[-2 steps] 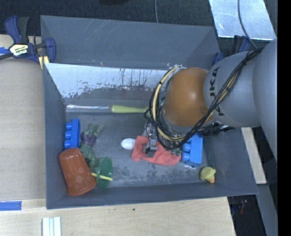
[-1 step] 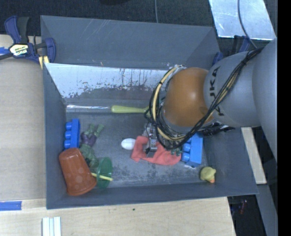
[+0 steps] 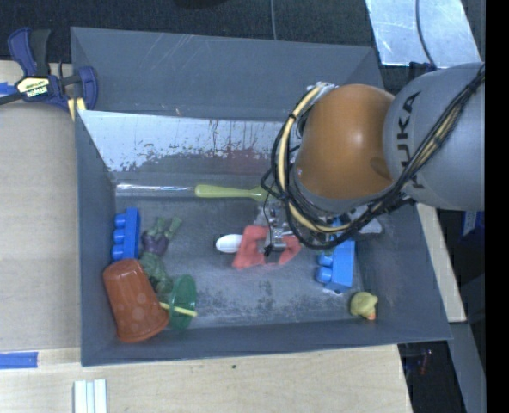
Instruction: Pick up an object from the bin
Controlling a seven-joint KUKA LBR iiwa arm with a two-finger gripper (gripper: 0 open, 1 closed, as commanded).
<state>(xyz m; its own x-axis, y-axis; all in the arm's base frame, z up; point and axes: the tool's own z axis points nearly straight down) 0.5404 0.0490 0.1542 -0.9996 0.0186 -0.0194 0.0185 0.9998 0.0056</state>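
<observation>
One red flat piece point(image 3: 251, 249) lies mid-bin under the gripper point(image 3: 276, 241), open or closed unclear; a poor edge hold could drop it onto the neighbouring white piece point(image 3: 228, 243).

I see the red flat plastic piece point(image 3: 253, 249) mid-floor in the grey metal bin point(image 3: 237, 136), a white oval thing point(image 3: 228, 243) just left, a blue studded brick point(image 3: 340, 265) right, a yellow-green stick point(image 3: 227, 192) behind, and a brown cup point(image 3: 134, 300) front-left.

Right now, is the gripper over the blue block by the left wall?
No, the gripper hangs over the red piece in the middle of the bin, well apart from that blue block.
</observation>
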